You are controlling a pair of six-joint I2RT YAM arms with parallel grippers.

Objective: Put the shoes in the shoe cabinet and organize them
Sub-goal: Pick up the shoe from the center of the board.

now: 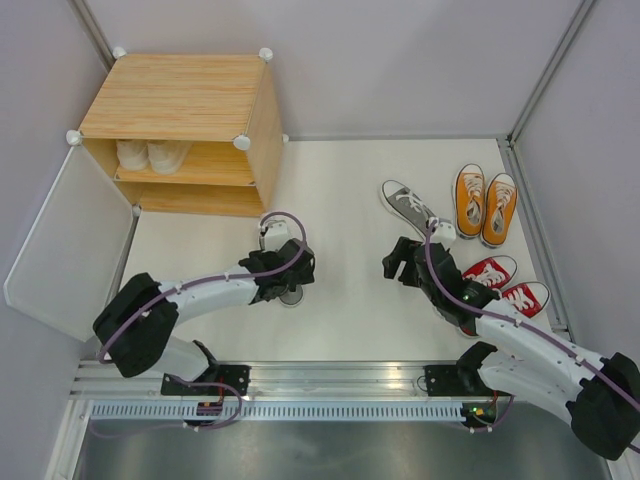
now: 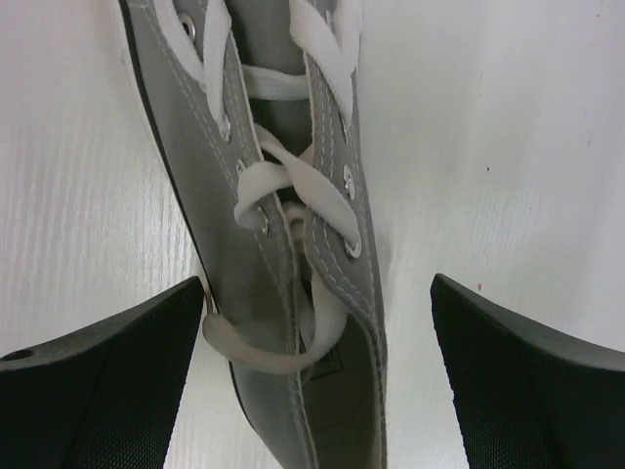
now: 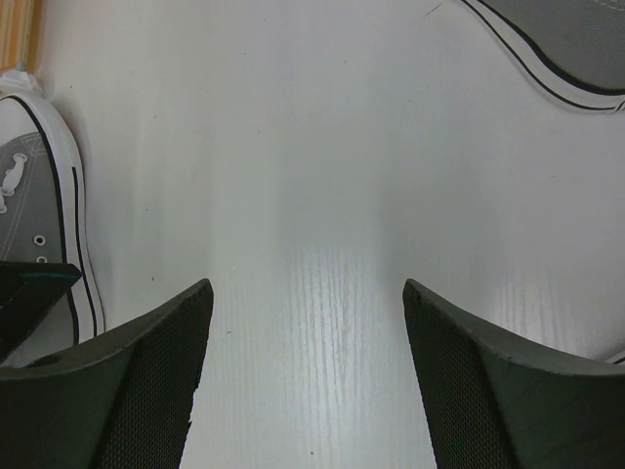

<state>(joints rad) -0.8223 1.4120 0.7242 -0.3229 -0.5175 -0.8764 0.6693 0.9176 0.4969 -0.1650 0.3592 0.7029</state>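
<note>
Left claw [image 2: 317, 298] wide astride grey shoe [image 2: 190, 122], right claw [image 3: 308, 293] wide, cream shoes [image 1: 152, 153] in cabinet [image 1: 180, 95]

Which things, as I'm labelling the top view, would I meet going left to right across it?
In order: white door panel → shoe cabinet → left gripper → loose grey shoe → orange pair. The right gripper and red pair overlap neighbours, so they are left out.
</note>
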